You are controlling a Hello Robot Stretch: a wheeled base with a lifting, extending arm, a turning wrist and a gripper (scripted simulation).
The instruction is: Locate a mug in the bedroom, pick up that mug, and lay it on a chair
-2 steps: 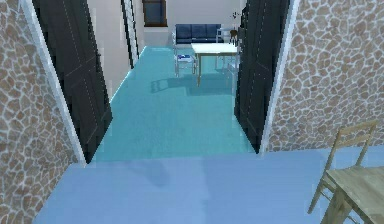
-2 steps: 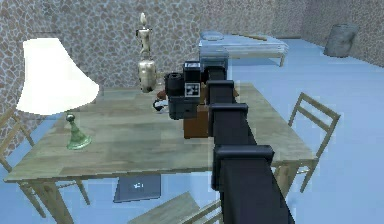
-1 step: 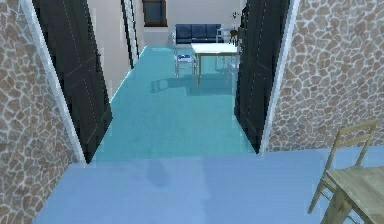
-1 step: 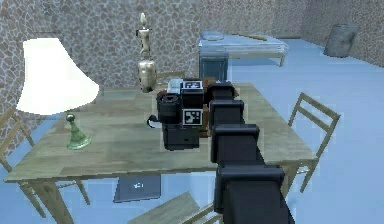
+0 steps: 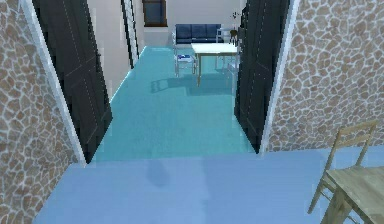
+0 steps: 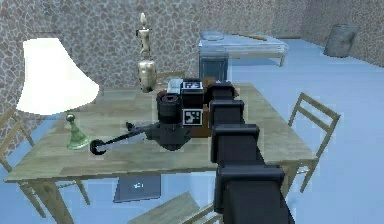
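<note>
Mug's place cannot be told: no shape on the table [image 6: 265, 128] is clear enough to bear that name.

The gripper [image 6: 100, 147] lies low over the wooden tabletop at the end of the dark arm [image 6: 240, 160], its thin fingers [image 6: 125, 138] pointing toward the arm side view's left. The greenish foot of a lamp [image 6: 50, 75] stands just beside the fingertips, so I cannot tell whether the claw holds anything, nor how its fingers are set.

Behind the gripper's body a tall pale bottle-like thing [image 6: 147, 60] stands upright near the table's far edge. A chair [image 6: 312, 118] stands at the table's end toward the view's right, and a second chair [image 6: 12, 135] at the opposite end. A dark flat rectangle [image 6: 138, 187] shows below the table's near edge. Farther off, by the stone wall, are a blue bed [image 6: 235, 45] and a grey bin [image 6: 340, 40].

In the forward view a wooden chair [image 5: 352, 150] stands at the lower right on the blue floor. Ahead, dark doors [image 5: 72, 70] stand swung back in a stone-walled doorway. Beyond them the floor is teal, with a white table [image 5: 213, 49] and a blue sofa [image 5: 197, 32] behind it.
</note>
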